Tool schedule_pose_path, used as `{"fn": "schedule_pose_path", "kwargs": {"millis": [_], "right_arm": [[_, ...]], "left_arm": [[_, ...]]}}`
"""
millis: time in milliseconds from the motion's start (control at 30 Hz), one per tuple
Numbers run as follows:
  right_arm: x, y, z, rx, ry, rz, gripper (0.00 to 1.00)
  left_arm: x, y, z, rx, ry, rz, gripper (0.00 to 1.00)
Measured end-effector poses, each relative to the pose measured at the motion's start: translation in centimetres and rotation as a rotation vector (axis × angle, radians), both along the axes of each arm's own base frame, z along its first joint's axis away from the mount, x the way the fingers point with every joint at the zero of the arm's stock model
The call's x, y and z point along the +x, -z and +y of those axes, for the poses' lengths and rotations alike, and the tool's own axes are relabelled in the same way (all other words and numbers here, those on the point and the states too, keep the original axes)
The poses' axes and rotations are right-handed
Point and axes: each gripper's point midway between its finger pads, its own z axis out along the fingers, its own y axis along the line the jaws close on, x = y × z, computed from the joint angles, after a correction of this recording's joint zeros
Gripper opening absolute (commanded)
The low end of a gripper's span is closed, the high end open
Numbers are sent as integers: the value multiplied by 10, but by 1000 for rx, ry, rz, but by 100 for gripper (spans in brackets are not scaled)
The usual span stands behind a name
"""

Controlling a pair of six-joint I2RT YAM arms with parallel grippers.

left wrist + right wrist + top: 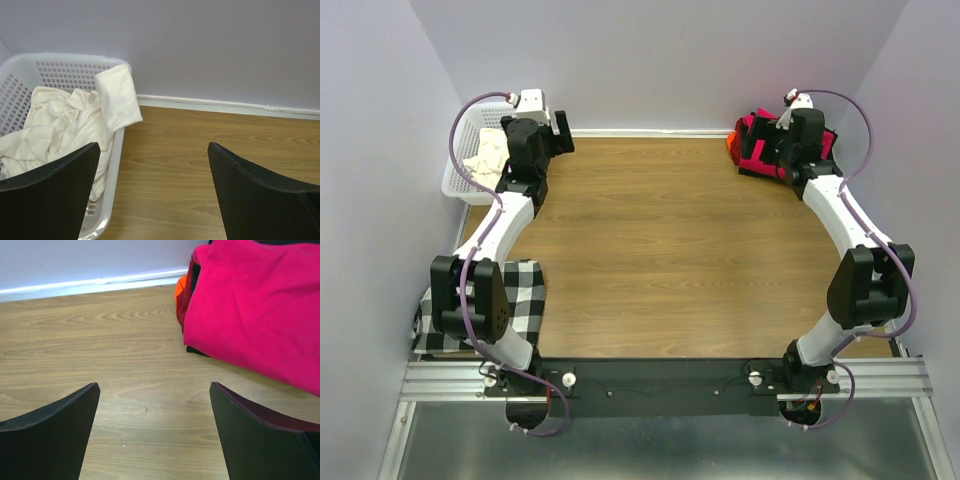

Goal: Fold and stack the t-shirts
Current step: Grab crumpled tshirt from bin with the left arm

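A crumpled cream t-shirt (60,120) lies in the white mesh basket (107,210) at the far left, one part draped over the basket's rim; it also shows in the top view (488,152). My left gripper (152,150) is open and empty, just right of the basket over bare wood. A folded magenta-red t-shirt (255,310) tops a stack at the far right (760,145), with a black one (197,349) and an orange one (180,290) showing under it. My right gripper (154,390) is open and empty, just left of the stack.
A black-and-white checked cloth (520,290) lies flat at the near left corner of the wooden table (660,250). Lilac walls close the table on the far, left and right sides. A metal rail (660,380) carries both arm bases.
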Motion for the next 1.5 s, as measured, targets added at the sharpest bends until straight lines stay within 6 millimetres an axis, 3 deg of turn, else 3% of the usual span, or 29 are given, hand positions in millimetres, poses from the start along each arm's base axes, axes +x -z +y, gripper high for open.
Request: {"fn": "schedule_pose_path", "kwargs": {"millis": [333, 433, 467, 600, 767, 867, 933, 1233, 1500], "right_arm": [[1, 22, 0, -5, -1, 56, 100], [2, 23, 1, -4, -1, 58, 100], [2, 23, 1, -4, -1, 58, 100], [1, 23, 1, -1, 0, 59, 100], [0, 25, 5, 11, 0, 66, 100], [-2, 29, 7, 19, 0, 76, 100], [-4, 33, 9, 23, -1, 87, 100], [-10, 46, 13, 26, 24, 116, 100], [-9, 47, 10, 22, 52, 116, 100]], "left_arm": [[6, 2, 10, -24, -45, 39, 96], [19, -7, 28, -65, -90, 36, 80], [29, -10, 40, -79, -115, 31, 70], [63, -6, 78, -143, -193, 56, 58], [101, 25, 128, -215, -280, 137, 60], [118, 63, 155, -238, -335, 218, 61], [122, 85, 163, -248, -354, 271, 61], [139, 159, 169, -265, -365, 431, 62], [132, 185, 166, -265, -369, 513, 63]]}}
